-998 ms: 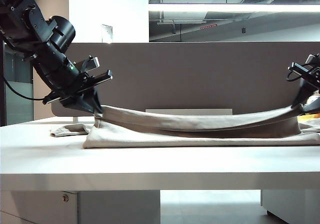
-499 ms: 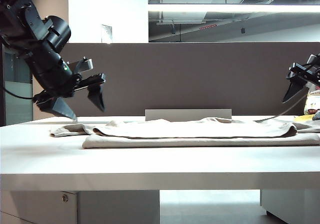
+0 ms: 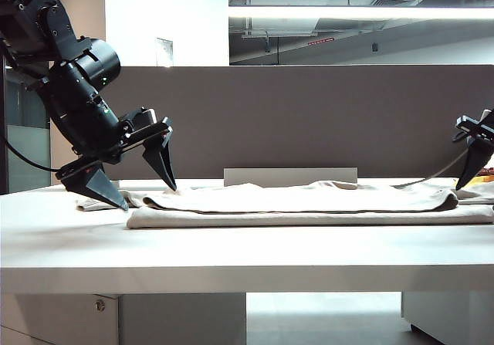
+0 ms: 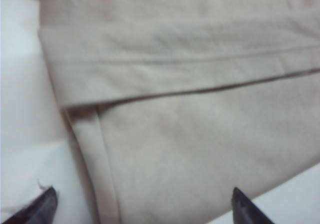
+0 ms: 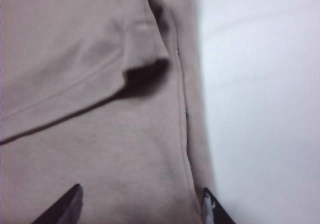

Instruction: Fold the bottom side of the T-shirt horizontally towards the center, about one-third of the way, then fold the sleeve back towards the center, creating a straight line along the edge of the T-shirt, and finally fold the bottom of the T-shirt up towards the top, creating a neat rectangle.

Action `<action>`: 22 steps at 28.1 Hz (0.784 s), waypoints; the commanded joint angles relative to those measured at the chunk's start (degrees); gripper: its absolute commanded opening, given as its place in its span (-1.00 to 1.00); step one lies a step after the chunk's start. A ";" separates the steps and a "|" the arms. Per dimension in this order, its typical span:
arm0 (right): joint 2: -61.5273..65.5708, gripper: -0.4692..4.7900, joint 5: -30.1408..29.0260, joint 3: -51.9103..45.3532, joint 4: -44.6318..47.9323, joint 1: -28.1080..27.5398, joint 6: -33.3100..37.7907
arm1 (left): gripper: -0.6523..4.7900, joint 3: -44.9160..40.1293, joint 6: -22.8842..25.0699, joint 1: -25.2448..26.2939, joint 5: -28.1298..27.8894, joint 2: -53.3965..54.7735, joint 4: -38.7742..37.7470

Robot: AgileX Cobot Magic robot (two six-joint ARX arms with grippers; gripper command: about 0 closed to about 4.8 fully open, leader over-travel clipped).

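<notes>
The beige T-shirt [image 3: 309,208] lies flat on the white table [image 3: 231,248], folded lengthwise into a long strip with an upper layer laid over a lower one. My left gripper [image 3: 147,197] hangs open just above the strip's left end, fingers pointing down. In the left wrist view the gripper [image 4: 142,206] straddles the cloth [image 4: 200,134], and a narrow stitched band [image 4: 92,174], by its look the bottom of the T-shirt, runs between the tips. My right gripper [image 3: 472,166] sits at the far right, partly out of frame. In its wrist view it [image 5: 141,196] is open over the cloth [image 5: 100,134], near a folded sleeve [image 5: 142,53].
A grey partition [image 3: 309,113] stands behind the table, with a low grey board [image 3: 289,177] at its foot. Something yellow and white [image 3: 486,180] shows at the right edge. The table's front edge [image 3: 231,266] is near the camera.
Both grippers have opened and let go of the upper layer, which has dropped flat onto the shirt. The left gripper has tipped down towards the cloth and the right one has sunk lower.
</notes>
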 commanded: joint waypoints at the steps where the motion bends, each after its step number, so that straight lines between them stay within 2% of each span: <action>1: -0.31 0.34 -0.07 0.20 -0.48 -0.09 -0.35 | 1.00 0.13 -0.15 -0.74 -0.13 -0.22 -1.64; 14: -0.26 0.34 2.80 0.20 -2.93 -0.09 -2.99 | 1.00 -0.02 -0.15 -1.49 -0.33 0.79 -3.26; 17: -0.26 0.34 3.37 0.20 -2.95 0.04 -2.99 | 0.80 -0.02 -0.17 -1.49 -0.22 1.49 -2.97; 22: -0.26 0.30 4.09 0.20 -2.95 0.20 -2.99 | 0.74 -0.02 -0.17 -1.49 -0.13 2.45 -2.82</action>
